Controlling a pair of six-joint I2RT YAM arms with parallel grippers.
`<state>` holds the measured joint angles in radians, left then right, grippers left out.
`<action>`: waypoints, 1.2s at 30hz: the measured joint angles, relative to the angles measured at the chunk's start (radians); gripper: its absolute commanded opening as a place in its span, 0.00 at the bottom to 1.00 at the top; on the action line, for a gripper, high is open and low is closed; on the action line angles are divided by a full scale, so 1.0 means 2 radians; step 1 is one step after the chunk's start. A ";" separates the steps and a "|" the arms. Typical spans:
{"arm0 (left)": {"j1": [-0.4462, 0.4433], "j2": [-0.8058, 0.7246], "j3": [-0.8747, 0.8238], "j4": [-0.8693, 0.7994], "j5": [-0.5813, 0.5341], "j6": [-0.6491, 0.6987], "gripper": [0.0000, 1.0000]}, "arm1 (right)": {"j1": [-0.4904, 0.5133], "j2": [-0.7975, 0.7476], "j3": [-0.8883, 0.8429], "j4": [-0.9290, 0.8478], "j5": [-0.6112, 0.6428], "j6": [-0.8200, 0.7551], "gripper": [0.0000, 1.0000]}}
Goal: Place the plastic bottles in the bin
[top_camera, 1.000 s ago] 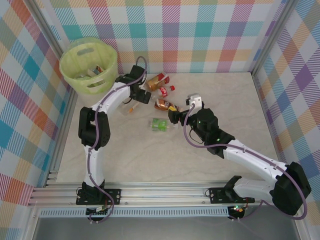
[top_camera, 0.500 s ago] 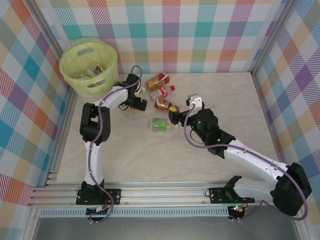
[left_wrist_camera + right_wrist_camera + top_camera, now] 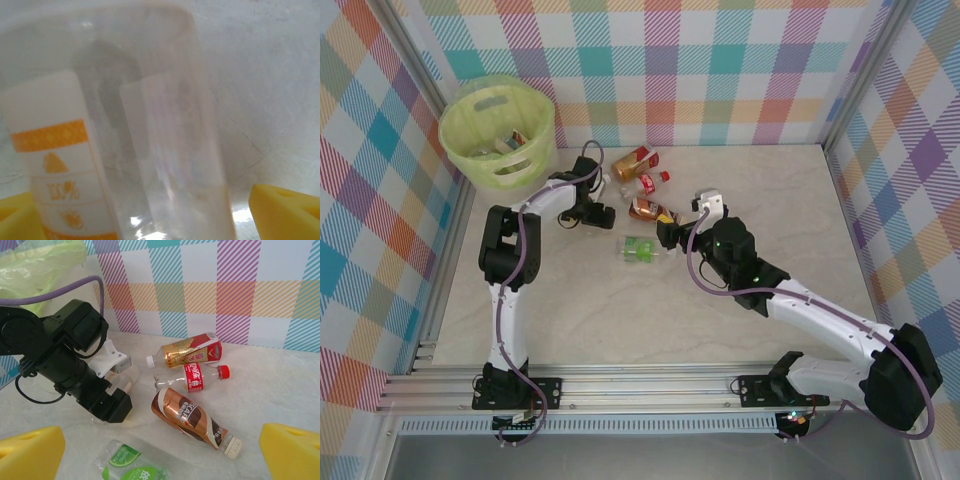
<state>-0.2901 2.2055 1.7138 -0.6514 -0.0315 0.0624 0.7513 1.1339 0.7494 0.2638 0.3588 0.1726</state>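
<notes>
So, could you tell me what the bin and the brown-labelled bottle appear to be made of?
The bin looks like smooth translucent yellow-green plastic: its wall lets light through. The brown-labelled bottle seems to be plastic wrapped in a glossy printed film sleeve, judging by the highlights along it, though the sleeve hides most of the body.

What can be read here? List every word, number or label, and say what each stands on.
"100%": orange print on the white label of the clear bottle, left wrist view, soft-focused.
Red-label bottle: white script, too small to read.
Brown bottle: white script, blurred.
Gold-and-red bottle: print too small to read.
Green-label bottle: white characters, cut off by the picture's edge, unreadable.
</notes>
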 measured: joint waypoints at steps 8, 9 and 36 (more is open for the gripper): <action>0.000 0.038 0.060 0.002 -0.007 -0.022 0.79 | 0.000 0.000 0.000 -0.008 0.000 0.002 1.00; 0.000 0.044 0.067 0.002 -0.007 -0.024 0.77 | 0.000 0.000 0.000 -0.010 0.000 0.002 1.00; -0.032 -0.150 -0.051 0.045 0.011 -0.052 0.48 | 0.000 0.023 0.006 0.007 -0.092 -0.015 1.00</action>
<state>-0.3534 1.9057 1.6123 -0.5606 -0.0086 -0.0425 0.7513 1.1793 0.7612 0.2771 0.1757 0.1432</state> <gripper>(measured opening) 0.586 0.997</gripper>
